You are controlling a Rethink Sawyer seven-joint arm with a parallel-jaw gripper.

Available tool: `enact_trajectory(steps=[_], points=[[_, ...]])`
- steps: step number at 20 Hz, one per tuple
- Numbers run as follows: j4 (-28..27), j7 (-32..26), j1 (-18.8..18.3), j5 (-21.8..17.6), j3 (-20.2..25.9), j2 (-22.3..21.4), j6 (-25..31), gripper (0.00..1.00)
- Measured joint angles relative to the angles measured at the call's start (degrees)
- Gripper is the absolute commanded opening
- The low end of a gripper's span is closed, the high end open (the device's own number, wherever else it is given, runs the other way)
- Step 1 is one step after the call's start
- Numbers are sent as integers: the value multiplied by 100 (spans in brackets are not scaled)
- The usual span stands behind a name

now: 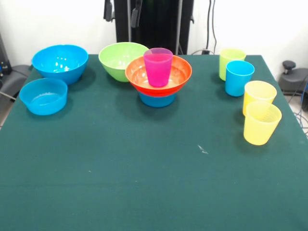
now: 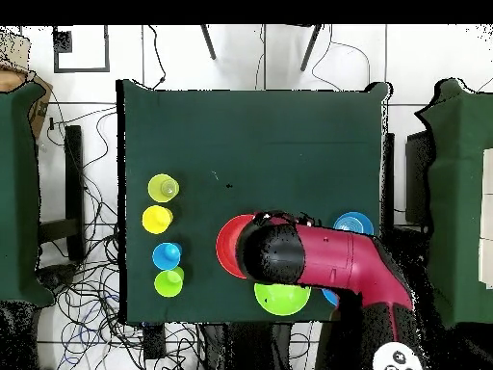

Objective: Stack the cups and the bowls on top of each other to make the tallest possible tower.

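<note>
Nearest the camera, at the front view's right, two yellow cups (image 1: 260, 115) are noted, with a blue cup (image 1: 238, 77) and a lime green cup (image 1: 230, 61) behind them, all unstacked. The tower (image 1: 158, 79) stands at upper centre: a small blue bowl (image 1: 157, 100), the wide orange bowl (image 1: 179, 77), the purple cup (image 1: 158, 67) upright inside. Three bowls are left loose. The gripper is open and empty, high above the table; only the arm (image 2: 323, 260) is seen overhead.
</note>
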Motion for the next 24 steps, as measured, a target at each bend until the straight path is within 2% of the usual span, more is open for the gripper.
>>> enact_trajectory(steps=[6, 12, 17, 24], points=[[201, 0, -237, -286, 195, 201, -186, 100], [232, 0, -298, -409, 402, 407, -240, 100], [231, 0, -254, -409, 460, 428, -240, 100], [232, 0, 39, -409, 463, 426, -240, 100]])
